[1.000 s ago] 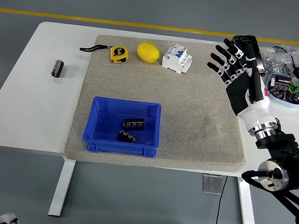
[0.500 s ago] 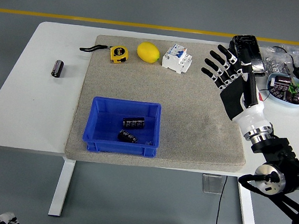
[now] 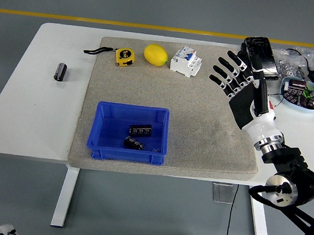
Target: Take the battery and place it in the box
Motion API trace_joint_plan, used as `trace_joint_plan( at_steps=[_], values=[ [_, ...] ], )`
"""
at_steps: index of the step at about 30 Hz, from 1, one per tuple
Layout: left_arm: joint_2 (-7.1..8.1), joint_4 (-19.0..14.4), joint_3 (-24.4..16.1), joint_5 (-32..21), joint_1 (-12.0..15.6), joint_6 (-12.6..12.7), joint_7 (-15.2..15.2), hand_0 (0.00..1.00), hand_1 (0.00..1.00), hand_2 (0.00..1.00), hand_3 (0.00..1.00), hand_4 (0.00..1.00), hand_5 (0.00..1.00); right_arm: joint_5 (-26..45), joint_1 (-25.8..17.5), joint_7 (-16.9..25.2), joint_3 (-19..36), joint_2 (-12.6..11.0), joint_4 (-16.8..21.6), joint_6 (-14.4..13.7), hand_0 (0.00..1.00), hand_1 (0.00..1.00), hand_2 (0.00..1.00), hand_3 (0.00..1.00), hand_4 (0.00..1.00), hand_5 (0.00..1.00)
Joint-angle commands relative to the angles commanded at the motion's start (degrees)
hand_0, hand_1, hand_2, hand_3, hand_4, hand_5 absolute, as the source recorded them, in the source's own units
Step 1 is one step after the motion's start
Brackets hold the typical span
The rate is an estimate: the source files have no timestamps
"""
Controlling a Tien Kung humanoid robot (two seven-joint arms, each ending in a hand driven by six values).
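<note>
Right hand (image 3: 243, 91) is hovering over the right part of the grey mat (image 3: 211, 134), palm raised, fingers (image 3: 223, 73) spread wide and holding nothing. Left arm is only just showing in the bottom left corner of the head view.

Blue box (image 3: 103, 144) is sitting on the mat's near left part, with two black batteries lying inside: one (image 3: 140, 130) near the middle, the other (image 3: 134, 143) just in front of it, near the front wall. A third battery (image 3: 60, 71) is lying on the bare white bench (image 3: 30, 100), left of the mat and well apart from the box.

Along the mat's far edge: yellow tape measure (image 3: 125, 56) with black strap, lemon (image 3: 156, 54), white circuit breaker (image 3: 185, 61).

Labels and print are too small to read on any item.
</note>
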Motion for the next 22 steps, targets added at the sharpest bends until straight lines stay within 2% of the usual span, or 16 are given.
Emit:
trace_joint_plan(
  at_steps=[10,22],
  values=[
    [-0.14,0.1,0.2,-0.4,-0.2,0.1,0.1,0.750,0.739,0.783,0.641,0.667,0.538,0.4,0.1,0.0,0.6,-0.1,0.0,0.2,0.826,0.804,0.824,0.848,0.998,0.923],
    [-0.89,0.3,-1.8,2.8,0.3,-0.1,1.1,0.753,0.741,0.792,0.640,0.668,0.538,0.6,0.3,-0.1,0.2,-0.1,0.1,0.1,0.827,0.805,0.824,0.846,0.998,0.929]
  ],
)
